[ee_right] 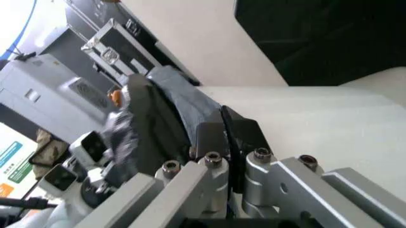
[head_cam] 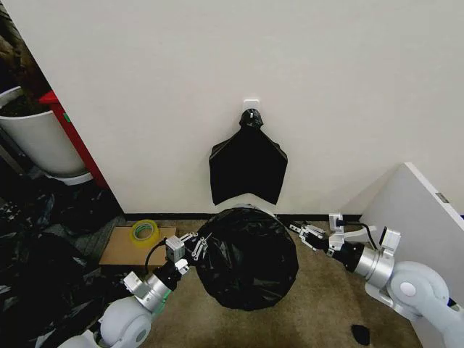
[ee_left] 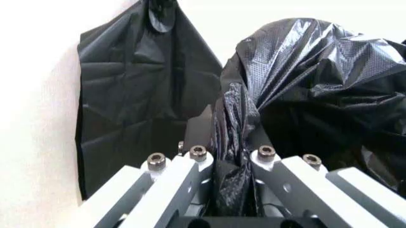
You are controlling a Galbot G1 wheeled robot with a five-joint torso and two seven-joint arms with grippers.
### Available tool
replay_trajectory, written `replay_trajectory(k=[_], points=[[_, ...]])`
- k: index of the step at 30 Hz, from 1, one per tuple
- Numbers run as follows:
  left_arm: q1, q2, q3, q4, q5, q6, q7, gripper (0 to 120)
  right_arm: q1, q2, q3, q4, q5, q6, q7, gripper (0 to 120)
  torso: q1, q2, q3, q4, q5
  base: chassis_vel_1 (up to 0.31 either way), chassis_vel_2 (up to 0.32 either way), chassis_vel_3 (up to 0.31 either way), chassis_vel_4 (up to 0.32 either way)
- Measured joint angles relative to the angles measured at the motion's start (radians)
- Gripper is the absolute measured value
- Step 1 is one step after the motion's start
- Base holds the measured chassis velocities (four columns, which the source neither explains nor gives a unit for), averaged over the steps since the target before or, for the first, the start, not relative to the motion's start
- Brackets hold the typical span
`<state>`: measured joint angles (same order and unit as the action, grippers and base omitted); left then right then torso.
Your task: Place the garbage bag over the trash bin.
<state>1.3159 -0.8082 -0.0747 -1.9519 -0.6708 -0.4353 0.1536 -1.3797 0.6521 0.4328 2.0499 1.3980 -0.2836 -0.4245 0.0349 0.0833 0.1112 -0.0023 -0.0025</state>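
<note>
I am facing a pale wall [head_cam: 326, 80] with the garbage bag [head_cam: 246, 257] swelling as a glossy black dome on the brown floor [head_cam: 326, 304] in front of me; it is hiding the trash bin except for a bit of pale rim at the back, so I am judging that the rest of the pail is sitting underneath rather than seeing it. Above it, a flat black shield-shaped bundle [head_cam: 248, 168] is hanging from a clip [head_cam: 251, 117] on the wall, kept up there out of my way. A white cabinet [head_cam: 424, 217] is standing at my right, a large white tub [head_cam: 36, 138] is standing far off at my left beside heaps of black sheeting [head_cam: 43, 268], and a roll of yellow tape [head_cam: 144, 231] is lying on a cardboard sheet [head_cam: 127, 250] near my left arm. My left gripper [head_cam: 194, 245] is working at the bag's left edge, clenched on a gathered fold of the plastic [ee_left: 235, 156], which is running down between my fingers [ee_left: 198, 156]; I am holding it there, I judge, to keep the sack tight against the pail's side. My right gripper [head_cam: 303, 232] is hanging at the bag's right edge, its pads [ee_right: 212, 137] pressed together with a thin edge of the plastic between them
</note>
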Motion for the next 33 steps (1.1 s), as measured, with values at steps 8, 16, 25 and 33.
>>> replay_trajectory(k=[8,16,25,33], points=[[0.0,0.008,0.004,-0.022,0.002,0.005,-0.001,4,0.119,0.024,-0.092,-0.067,-0.029,0.042,0.073,0,0.0,0.0,0.0,0.0001,-0.0001,0.0,0.0,0.0,0.0],[0.006,0.007,0.005,-0.027,0.02,0.002,0.001,4,0.186,0.031,-0.14,-0.136,-0.075,0.042,0.097,0,0.0,0.0,0.0,0.0002,0.0003,0.0,0.0,0.0,0.0],[0.001,0.007,0.003,-0.017,0.019,-0.004,0.004,4,0.099,-0.012,-0.021,-0.086,0.084,0.039,-0.003,22,0.0,0.0,0.0,-0.0001,-0.0001,0.0,0.0,0.0,0.0],[-0.001,0.007,0.005,-0.016,0.019,-0.005,0.006,4,0.063,-0.018,-0.029,-0.079,0.038,0.028,-0.059,50,0.0,0.0,0.0,0.0,0.0,0.0,0.0,0.0,0.0]])
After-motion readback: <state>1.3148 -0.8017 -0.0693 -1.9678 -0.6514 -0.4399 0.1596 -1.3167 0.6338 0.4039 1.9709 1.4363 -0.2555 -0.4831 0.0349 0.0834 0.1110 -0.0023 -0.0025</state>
